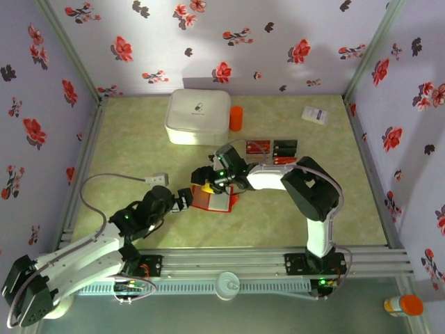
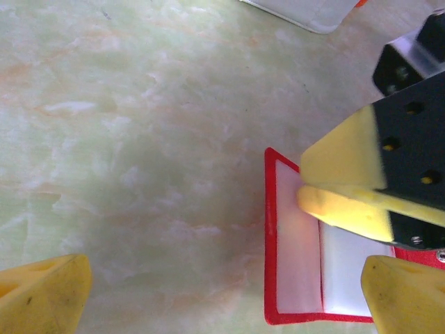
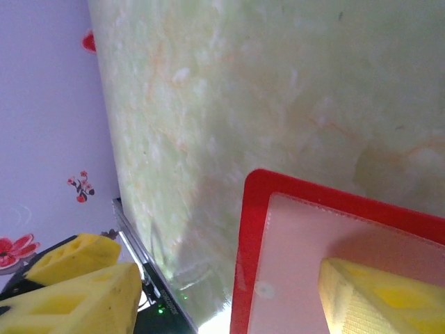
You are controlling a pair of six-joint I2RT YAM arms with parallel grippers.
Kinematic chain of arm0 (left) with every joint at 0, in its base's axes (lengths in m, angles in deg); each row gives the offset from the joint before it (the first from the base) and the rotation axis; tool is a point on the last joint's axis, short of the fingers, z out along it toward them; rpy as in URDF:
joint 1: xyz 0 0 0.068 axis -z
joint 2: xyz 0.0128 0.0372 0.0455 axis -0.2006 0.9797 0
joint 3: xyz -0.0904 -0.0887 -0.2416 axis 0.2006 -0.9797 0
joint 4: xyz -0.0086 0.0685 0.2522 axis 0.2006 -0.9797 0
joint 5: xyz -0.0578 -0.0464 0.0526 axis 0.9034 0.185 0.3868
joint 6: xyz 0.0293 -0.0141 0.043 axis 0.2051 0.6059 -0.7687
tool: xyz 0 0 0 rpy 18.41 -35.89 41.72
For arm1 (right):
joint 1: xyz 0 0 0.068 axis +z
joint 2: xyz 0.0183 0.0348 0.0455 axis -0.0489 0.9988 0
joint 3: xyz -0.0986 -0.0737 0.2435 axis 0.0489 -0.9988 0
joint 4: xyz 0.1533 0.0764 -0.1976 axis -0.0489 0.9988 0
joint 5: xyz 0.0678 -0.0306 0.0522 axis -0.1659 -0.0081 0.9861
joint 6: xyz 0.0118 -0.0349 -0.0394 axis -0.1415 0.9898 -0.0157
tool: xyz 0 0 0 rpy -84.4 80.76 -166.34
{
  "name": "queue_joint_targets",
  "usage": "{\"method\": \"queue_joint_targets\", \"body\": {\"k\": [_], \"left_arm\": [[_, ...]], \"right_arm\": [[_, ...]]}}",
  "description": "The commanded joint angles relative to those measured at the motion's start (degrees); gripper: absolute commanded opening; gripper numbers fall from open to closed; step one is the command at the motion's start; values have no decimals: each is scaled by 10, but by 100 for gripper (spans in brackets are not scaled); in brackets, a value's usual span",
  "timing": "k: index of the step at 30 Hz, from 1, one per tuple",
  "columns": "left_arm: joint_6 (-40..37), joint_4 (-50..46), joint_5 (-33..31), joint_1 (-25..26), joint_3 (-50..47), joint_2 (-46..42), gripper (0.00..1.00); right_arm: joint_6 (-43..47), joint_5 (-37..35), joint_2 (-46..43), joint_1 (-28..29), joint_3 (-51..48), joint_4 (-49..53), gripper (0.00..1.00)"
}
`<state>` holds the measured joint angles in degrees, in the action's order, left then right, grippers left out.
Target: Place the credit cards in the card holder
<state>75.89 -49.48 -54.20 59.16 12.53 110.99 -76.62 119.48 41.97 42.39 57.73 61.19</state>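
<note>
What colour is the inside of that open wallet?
The wallet is pale whitish inside, edged bright red; clearest in the left wrist view.

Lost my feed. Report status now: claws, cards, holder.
Left claw open beside card holder. Right claw open, one finger above its pale inside. Credit cards on table beyond. White box, orange cylinder farther back.

Behind the card holder, slightly right, the credit cards.
</note>
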Motion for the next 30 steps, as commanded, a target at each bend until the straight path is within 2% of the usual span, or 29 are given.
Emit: {"method": "queue_joint_targets", "body": {"k": [1,6,11,14,21,25,30], "left_arm": [[0,12,-19,-7,23,18,100],[-26,5,-19,-12,50,51,100],[-51,-10,-21,-17,88,103,100],[-72,0,-15,-17,107,143,100],[-117,19,11,-17,155,231,100],[-119,21,9,-17,166,272,100],[-103,49,7,-17,139,296,100]], "right_arm": [[25,4,-36,-18,7,28,67],[41,-18,-49,-29,-3,44,62],[42,-50,-80,-34,-38,40,49],[60,-77,-119,-39,-57,73,46],[185,-168,-216,-56,-33,271,48],[249,-222,-255,-92,-11,368,53],[286,-237,-265,-130,-9,417,57]]}}
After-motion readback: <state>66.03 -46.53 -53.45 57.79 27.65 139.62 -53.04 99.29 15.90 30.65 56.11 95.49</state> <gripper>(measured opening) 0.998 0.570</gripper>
